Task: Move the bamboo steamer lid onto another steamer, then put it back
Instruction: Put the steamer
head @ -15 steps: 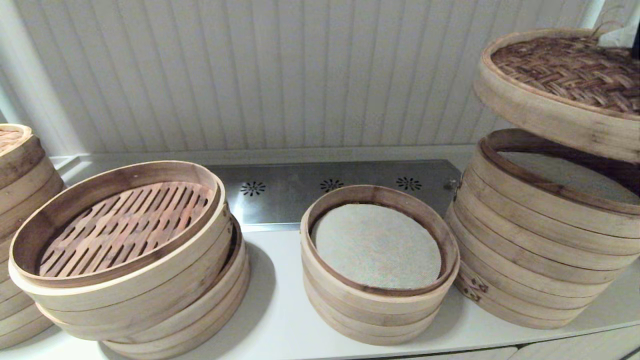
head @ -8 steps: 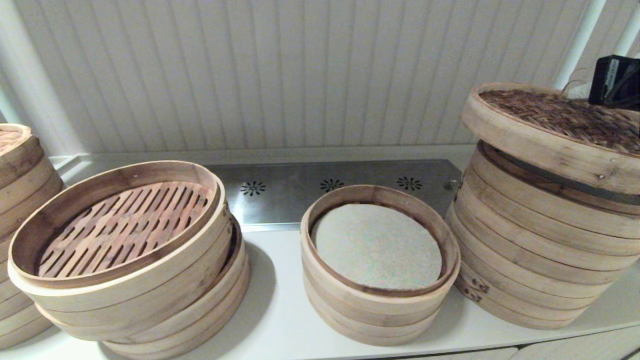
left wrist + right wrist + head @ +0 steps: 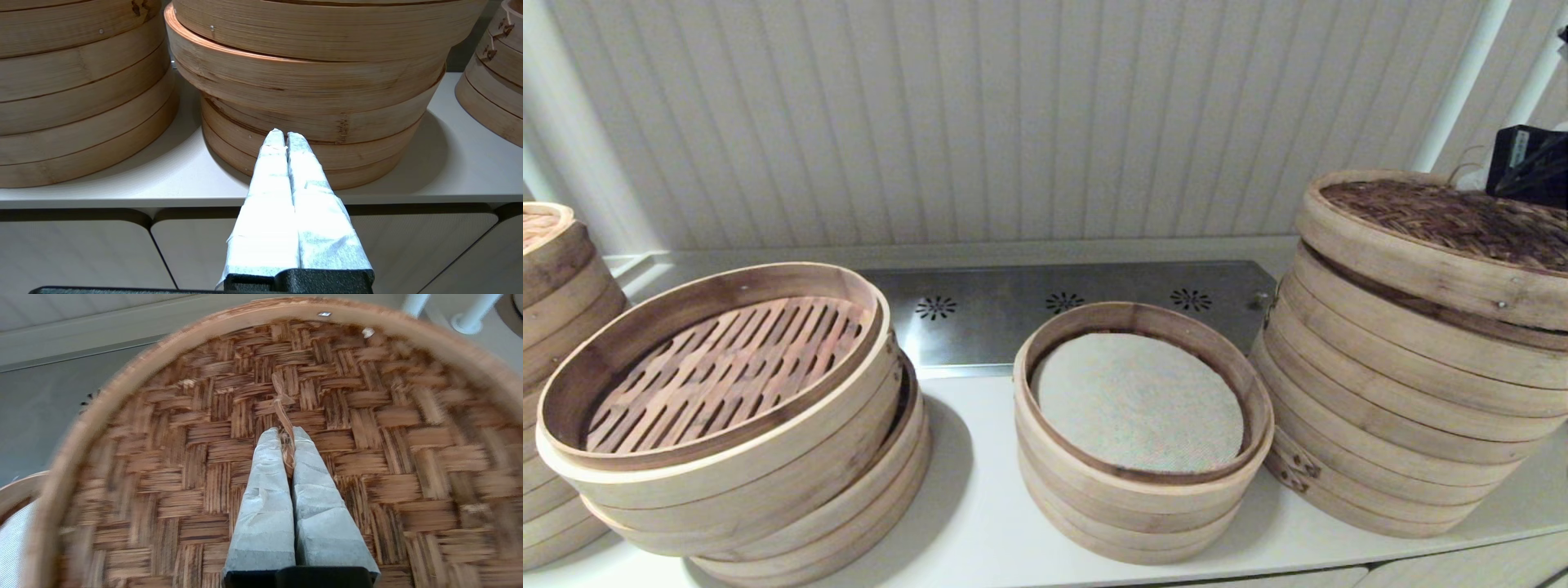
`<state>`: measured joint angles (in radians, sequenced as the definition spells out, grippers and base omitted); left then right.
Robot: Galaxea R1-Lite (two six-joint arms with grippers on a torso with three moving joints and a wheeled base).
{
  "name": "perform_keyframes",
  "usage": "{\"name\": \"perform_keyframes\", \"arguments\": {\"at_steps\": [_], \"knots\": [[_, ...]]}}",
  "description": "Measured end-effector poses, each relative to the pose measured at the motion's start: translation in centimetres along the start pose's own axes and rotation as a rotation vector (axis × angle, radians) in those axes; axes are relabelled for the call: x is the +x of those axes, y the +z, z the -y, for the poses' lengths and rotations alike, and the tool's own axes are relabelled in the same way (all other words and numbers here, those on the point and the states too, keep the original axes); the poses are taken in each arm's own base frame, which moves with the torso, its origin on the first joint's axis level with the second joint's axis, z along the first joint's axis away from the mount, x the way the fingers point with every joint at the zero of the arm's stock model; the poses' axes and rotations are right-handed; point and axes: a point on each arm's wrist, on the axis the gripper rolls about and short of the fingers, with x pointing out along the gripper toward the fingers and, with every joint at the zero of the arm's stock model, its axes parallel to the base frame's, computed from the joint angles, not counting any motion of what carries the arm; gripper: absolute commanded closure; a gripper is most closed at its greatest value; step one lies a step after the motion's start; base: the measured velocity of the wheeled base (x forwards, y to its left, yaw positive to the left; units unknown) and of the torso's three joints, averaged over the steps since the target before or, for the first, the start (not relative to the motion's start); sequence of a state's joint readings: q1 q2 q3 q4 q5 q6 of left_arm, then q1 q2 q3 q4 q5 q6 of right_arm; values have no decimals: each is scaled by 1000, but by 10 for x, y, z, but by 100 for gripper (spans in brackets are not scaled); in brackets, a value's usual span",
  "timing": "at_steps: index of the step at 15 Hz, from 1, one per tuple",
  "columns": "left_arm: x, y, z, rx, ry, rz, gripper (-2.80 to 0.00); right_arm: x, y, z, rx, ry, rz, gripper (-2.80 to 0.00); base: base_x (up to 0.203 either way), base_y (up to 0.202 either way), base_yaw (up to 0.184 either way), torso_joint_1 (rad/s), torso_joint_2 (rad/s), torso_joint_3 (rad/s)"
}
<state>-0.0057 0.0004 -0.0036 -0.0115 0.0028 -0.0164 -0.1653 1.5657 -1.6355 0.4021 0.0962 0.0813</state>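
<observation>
The left gripper (image 3: 285,136), fingers pressed together on nothing, hangs low before the white counter (image 3: 122,179). On the right, the lid (image 3: 1437,237) is being lowered onto the tall steamer (image 3: 1405,408), its far side cut off; the right gripper (image 3: 286,435) pinches the lid's fibre loop (image 3: 284,408). Behind runs a pale panelled wall (image 3: 980,122).

pale panelled wall (image 3: 980,114), white counter (image 3: 980,514)
</observation>
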Motion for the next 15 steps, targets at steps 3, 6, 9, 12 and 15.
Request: {"name": "perform_keyframes", "arguments": {"at_steps": [3, 6, 9, 12, 15], "knots": [[0, 0, 0, 0, 0, 0, 0, 2, -1, 4, 2, -11, -8, 0, 0, 0, 0, 0, 0, 0], [0, 0, 0, 0, 0, 0, 0, 5, -6, 5, 2, -14, -28, 0, 0, 0, 0, 0, 0, 0], [0, 0, 0, 0, 0, 0, 0, 8, -10, 6, 2, -15, -31, 0, 0, 0, 0, 0, 0, 0], [0, 0, 0, 0, 0, 0, 0, 7, -13, 9, 4, -22, -39, 0, 0, 0, 0, 0, 0, 0], [0, 0, 0, 0, 0, 0, 0, 5, -11, 17, 3, -27, -33, 0, 0, 0, 0, 0, 0, 0]]}}
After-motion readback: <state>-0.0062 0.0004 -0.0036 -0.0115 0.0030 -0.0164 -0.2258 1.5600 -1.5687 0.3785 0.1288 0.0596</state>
